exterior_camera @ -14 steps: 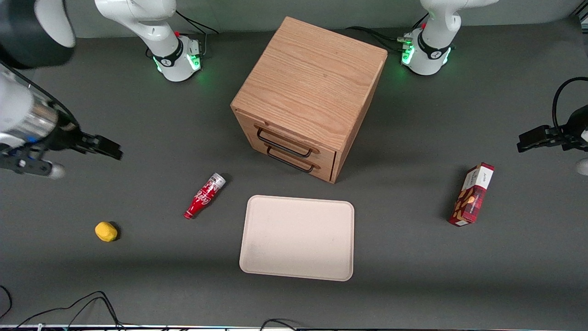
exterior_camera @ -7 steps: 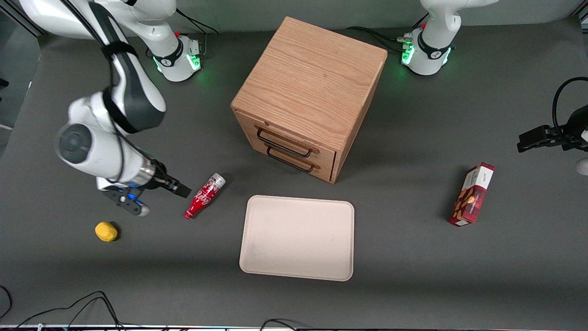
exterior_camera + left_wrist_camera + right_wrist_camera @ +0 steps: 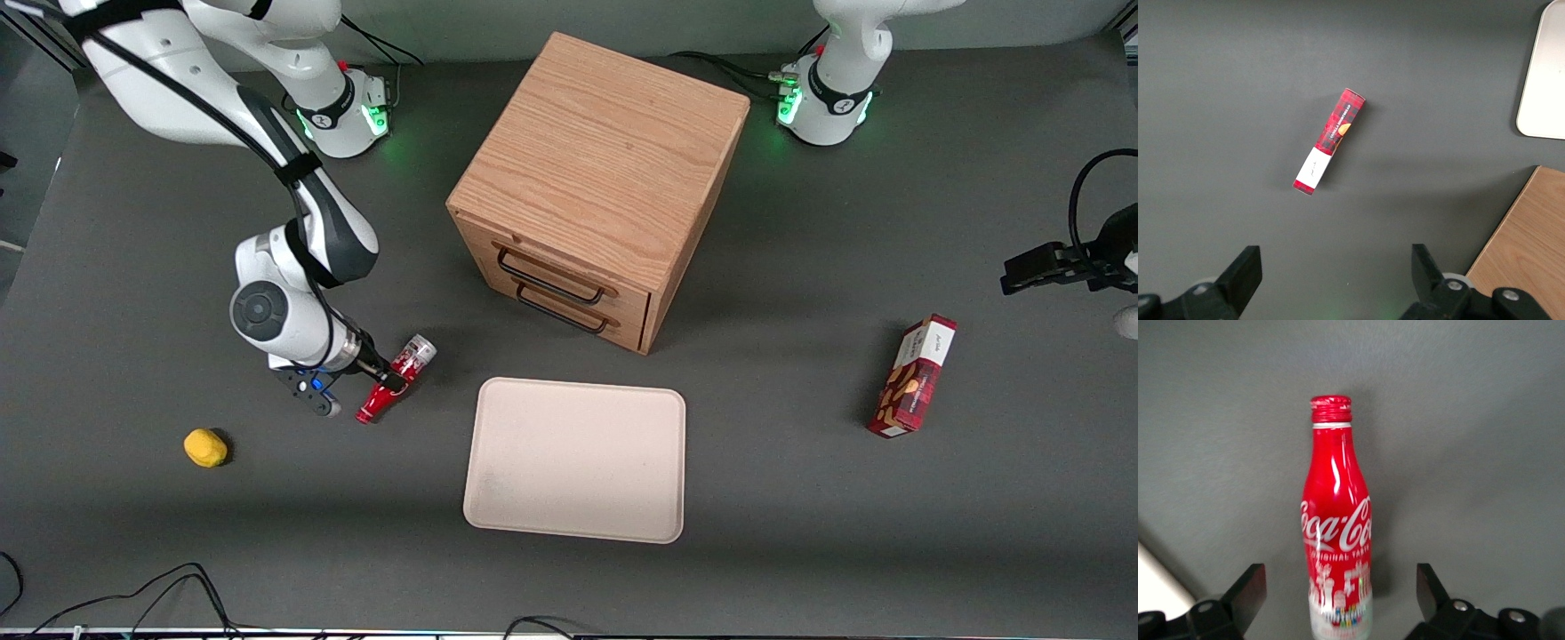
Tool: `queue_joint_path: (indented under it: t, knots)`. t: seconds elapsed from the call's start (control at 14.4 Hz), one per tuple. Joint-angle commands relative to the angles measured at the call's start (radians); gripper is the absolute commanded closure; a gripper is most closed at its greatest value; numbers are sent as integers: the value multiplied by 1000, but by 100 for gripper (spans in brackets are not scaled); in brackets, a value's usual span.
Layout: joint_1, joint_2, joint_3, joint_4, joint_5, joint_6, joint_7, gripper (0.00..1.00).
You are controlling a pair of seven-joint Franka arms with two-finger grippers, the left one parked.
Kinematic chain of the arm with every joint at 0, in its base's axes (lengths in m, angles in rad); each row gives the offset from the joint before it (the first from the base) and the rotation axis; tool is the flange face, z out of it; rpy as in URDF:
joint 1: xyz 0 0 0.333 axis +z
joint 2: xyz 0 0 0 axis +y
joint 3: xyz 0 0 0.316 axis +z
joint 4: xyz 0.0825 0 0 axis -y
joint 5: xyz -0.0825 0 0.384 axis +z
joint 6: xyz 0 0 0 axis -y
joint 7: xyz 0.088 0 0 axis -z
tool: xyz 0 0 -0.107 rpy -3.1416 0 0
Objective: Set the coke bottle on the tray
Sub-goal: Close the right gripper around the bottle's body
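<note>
The coke bottle [image 3: 410, 356] lies on its side on the grey table, silver base end toward the drawer cabinet and red neck nearer the front camera. My right gripper [image 3: 388, 377] is low over the bottle's middle. In the right wrist view the gripper [image 3: 1338, 590] is open, with one finger on each side of the bottle [image 3: 1337, 520] and a gap between each finger and it. The beige tray [image 3: 576, 460] lies flat beside the bottle, toward the parked arm's end, and holds nothing. Its edge shows in the left wrist view [image 3: 1545, 73].
A wooden two-drawer cabinet [image 3: 605, 178] stands farther from the front camera than the tray. A small yellow object [image 3: 205, 447] lies toward the working arm's end. A red snack box [image 3: 916, 375] lies toward the parked arm's end and also shows in the left wrist view [image 3: 1330, 140].
My right arm has swung in from the working arm's end of the table and come down over the bottle. The bottle and tray have not moved.
</note>
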Motion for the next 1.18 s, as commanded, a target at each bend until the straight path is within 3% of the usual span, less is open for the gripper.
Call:
queue_joint_path:
  t: [0.0,0.28,0.35,0.42,0.62,0.69,0.76,1.11]
  knots:
    - [4,49,2,8,-31,66,43,0]
    - [12,100,2,10,-71,129,86,0]
    - [12,105,2,10,-80,129,92,6]
    - [12,105,2,11,-83,128,92,21]
    - [12,99,2,16,-83,125,91,77]
    - [12,97,2,16,-85,123,91,92]
    - [12,95,2,16,-83,122,91,100]
    - [11,85,4,51,-83,65,78,100]
